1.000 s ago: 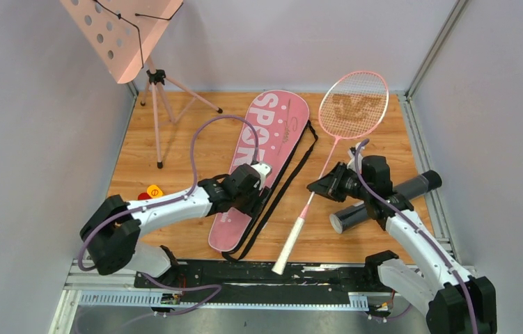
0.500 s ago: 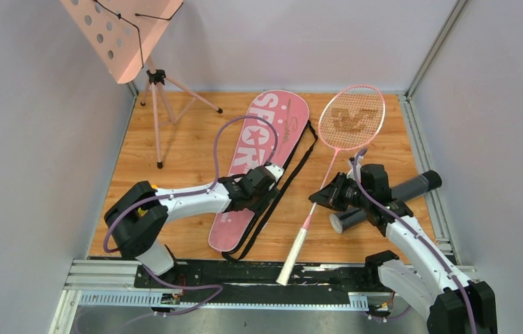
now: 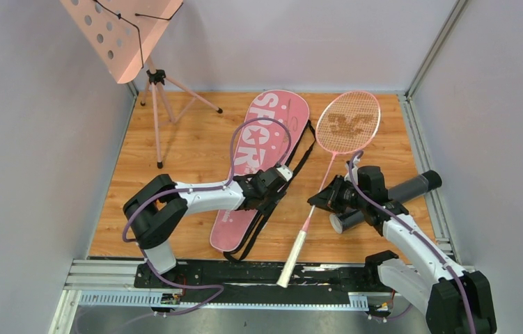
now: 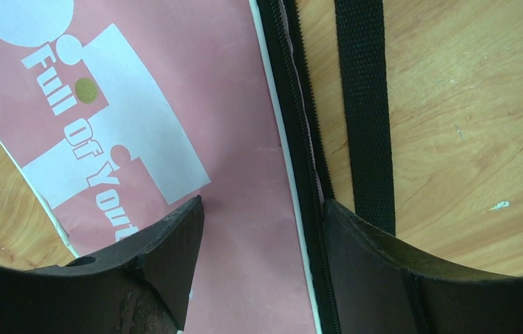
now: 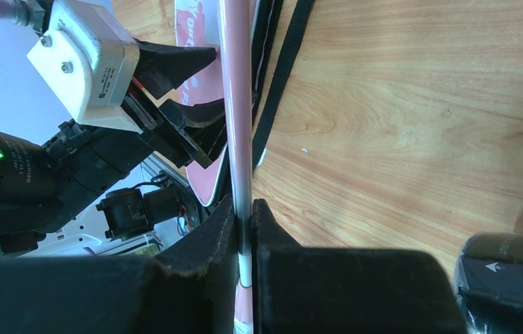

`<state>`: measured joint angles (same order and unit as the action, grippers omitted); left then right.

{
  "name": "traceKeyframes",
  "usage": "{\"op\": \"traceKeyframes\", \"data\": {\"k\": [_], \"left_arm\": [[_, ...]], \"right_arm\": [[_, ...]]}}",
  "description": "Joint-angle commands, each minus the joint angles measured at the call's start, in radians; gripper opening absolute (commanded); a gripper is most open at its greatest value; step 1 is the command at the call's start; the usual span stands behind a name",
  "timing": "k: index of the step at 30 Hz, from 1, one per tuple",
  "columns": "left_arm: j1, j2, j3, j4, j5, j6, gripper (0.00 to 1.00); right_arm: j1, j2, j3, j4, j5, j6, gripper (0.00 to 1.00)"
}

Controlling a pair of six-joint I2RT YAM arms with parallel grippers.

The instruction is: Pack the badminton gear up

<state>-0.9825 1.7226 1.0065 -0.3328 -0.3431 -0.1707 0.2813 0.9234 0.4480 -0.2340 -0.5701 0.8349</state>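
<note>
The long pink racket bag [image 3: 262,149] lies flat mid-table, its black strap [image 3: 300,163] trailing along its right side. My left gripper [image 3: 283,179] hovers open just over the bag's right edge; in the left wrist view its jaws [image 4: 262,202] straddle the pink cloth [image 4: 237,174] and the black zip [image 4: 300,160]. My right gripper [image 3: 316,199] is shut on the thin shaft of a pink-framed racket [image 3: 347,123], seen pinched between the jaws [image 5: 244,212]. The racket's white handle [image 3: 293,252] points at the near rail. A black tube [image 3: 411,188] lies behind the right arm.
A pink perforated music stand [image 3: 122,31] on tripod legs [image 3: 157,118] occupies the back left corner. Grey walls close in three sides. A metal rail [image 3: 244,278] runs along the near edge. The left arm's purple cable [image 3: 244,139] loops above the bag.
The left arm has come down a little at the bag's strap-side edge. The right gripper has carried the racket a little toward the near rail.
</note>
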Motion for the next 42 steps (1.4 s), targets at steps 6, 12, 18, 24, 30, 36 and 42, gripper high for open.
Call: {"op": "traceKeyframes", "data": {"k": [6, 12, 18, 24, 30, 36, 42], "left_arm": [[-0.012, 0.04, 0.037, -0.004, -0.046, -0.012, 0.58], [-0.012, 0.025, 0.028, 0.012, 0.004, -0.031, 0.15], [-0.012, -0.045, 0.03, 0.034, 0.064, -0.076, 0.0], [-0.012, -0.104, 0.057, 0.023, 0.096, -0.127, 0.0], [-0.008, -0.148, 0.065, -0.001, 0.089, -0.162, 0.0], [-0.004, -0.2, 0.062, 0.015, 0.106, -0.173, 0.0], [-0.004, -0.239, 0.061, 0.015, 0.116, -0.17, 0.0]], "right_arm": [[0.005, -0.023, -0.005, 0.088, -0.037, -0.011, 0.0], [0.005, -0.022, -0.026, 0.114, -0.085, 0.015, 0.0], [0.01, 0.015, 0.002, 0.064, -0.115, -0.029, 0.0], [0.014, 0.049, 0.031, 0.013, -0.172, -0.021, 0.0], [0.016, 0.098, 0.035, -0.04, -0.187, -0.022, 0.0], [0.026, 0.121, 0.038, -0.031, -0.222, -0.008, 0.0], [0.065, 0.139, 0.045, -0.027, -0.239, 0.004, 0.0]]}}
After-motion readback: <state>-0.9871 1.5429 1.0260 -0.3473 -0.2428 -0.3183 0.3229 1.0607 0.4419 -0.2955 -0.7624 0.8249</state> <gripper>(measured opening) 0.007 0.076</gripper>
